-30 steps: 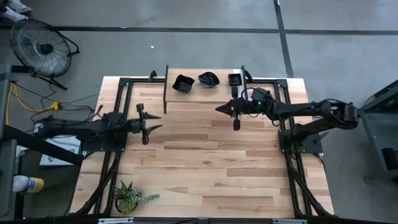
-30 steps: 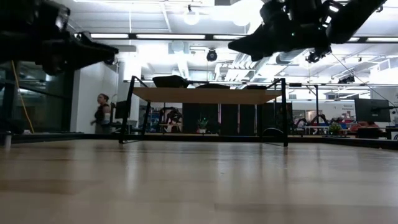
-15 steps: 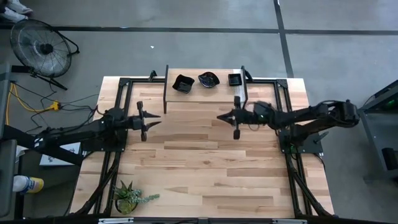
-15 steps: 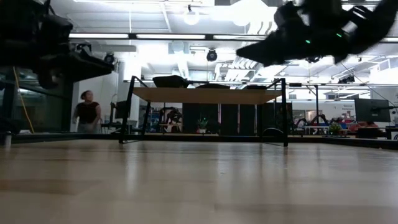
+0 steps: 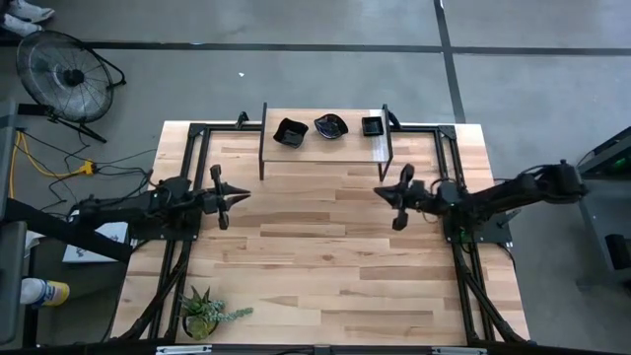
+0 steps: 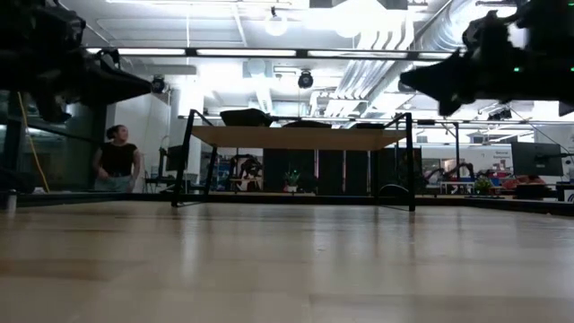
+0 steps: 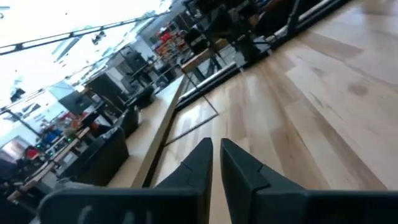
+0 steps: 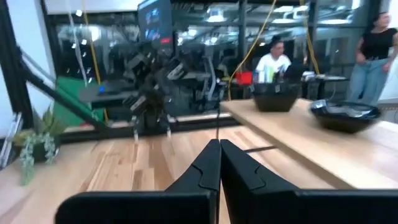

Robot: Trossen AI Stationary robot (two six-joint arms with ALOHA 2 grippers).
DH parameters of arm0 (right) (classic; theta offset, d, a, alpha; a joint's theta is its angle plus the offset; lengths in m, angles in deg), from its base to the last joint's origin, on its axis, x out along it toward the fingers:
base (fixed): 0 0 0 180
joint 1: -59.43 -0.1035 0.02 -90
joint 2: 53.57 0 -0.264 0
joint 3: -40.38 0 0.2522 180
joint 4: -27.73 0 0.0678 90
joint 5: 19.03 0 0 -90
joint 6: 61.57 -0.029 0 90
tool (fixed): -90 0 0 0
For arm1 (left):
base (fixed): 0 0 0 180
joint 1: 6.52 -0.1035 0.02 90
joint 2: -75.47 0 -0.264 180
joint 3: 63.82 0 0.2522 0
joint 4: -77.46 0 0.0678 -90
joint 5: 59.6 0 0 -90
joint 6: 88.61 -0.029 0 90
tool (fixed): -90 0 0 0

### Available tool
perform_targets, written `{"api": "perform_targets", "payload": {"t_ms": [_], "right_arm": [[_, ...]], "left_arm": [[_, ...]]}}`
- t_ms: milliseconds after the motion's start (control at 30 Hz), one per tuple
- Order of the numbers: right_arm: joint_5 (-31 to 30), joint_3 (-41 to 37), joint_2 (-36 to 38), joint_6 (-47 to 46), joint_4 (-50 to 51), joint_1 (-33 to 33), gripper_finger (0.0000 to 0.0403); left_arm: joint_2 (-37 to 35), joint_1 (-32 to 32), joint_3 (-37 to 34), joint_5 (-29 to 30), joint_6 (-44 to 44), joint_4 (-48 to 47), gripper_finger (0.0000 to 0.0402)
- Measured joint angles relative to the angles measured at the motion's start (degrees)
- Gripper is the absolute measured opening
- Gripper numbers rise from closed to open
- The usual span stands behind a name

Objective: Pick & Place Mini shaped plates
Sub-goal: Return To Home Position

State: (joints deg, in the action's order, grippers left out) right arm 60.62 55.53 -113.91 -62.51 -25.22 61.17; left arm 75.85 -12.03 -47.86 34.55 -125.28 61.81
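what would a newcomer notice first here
Glossy black plates sit in a row on the raised shelf at the far edge of the table. Over the bare wood hang the left end effector and right end effector, both shut and empty. A plant stands at the near left corner.

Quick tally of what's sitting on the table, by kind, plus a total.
Rounded-square black plate pile: 1
Leaf-shaped black plate pile: 1
Small square black plate pile: 1
Shelf holding all three: 1
Potted plant: 1
Total: 5. Plates per pile can't be counted.
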Motion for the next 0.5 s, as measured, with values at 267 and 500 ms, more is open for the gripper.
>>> {"api": "perform_targets", "payload": {"t_ms": [267,500], "right_arm": [[3.73,-0.4,19.47,-3.32,20.53,1.41,0.0],[5.47,-0.43,39.29,-7.72,46.02,4.02,0.0]], "left_arm": [[0.0,0.67,-0.15,-1.99,-0.8,0.72,0.0012],[-0.02,0.67,0.0,-2.33,2.88,-0.7,0.0012]]}}
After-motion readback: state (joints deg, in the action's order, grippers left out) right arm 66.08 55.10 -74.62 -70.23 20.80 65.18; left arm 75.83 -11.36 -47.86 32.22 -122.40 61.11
